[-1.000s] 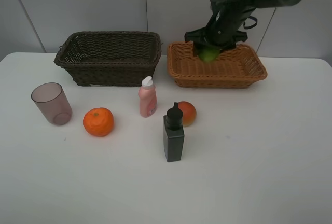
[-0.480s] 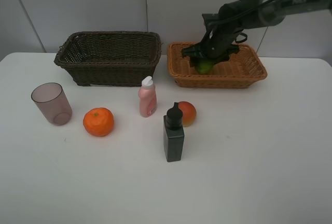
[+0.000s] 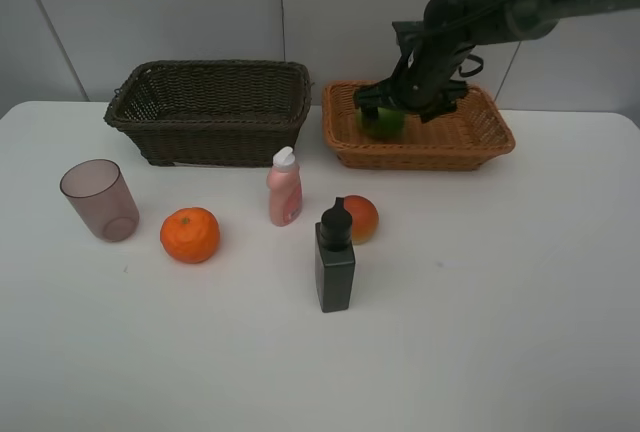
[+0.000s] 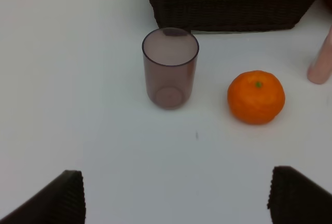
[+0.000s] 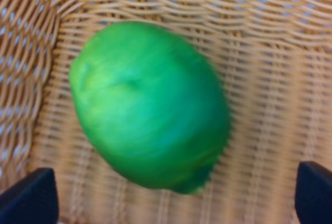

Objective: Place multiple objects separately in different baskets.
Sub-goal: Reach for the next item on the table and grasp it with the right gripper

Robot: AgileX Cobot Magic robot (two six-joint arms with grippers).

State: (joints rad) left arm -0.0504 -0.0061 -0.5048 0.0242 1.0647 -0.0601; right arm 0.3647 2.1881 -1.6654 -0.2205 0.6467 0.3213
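Right wrist view: green lime (image 5: 150, 105) lying inside light tan basket (image 5: 270, 53), toward one end; fingertips (image 5: 28, 198) spread wide either side, clear of lime, nothing gripped. Exterior view only: right gripper (image 3: 403, 104) low over light tan basket, partly hiding lime. Left wrist view alone: left gripper (image 4: 176, 198) spread, empty; purplish cup (image 4: 170, 68) and tangerine (image 4: 256, 97) on table (image 4: 78, 105), just in front of dark brown basket.

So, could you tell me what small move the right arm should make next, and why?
Probably lift the right gripper straight up out of the light basket. Its jaws stand wide apart, clear of the green lime, which appears to rest on the basket's woven floor, so that placement looks done and rising vertically should avoid nudging the fruit.
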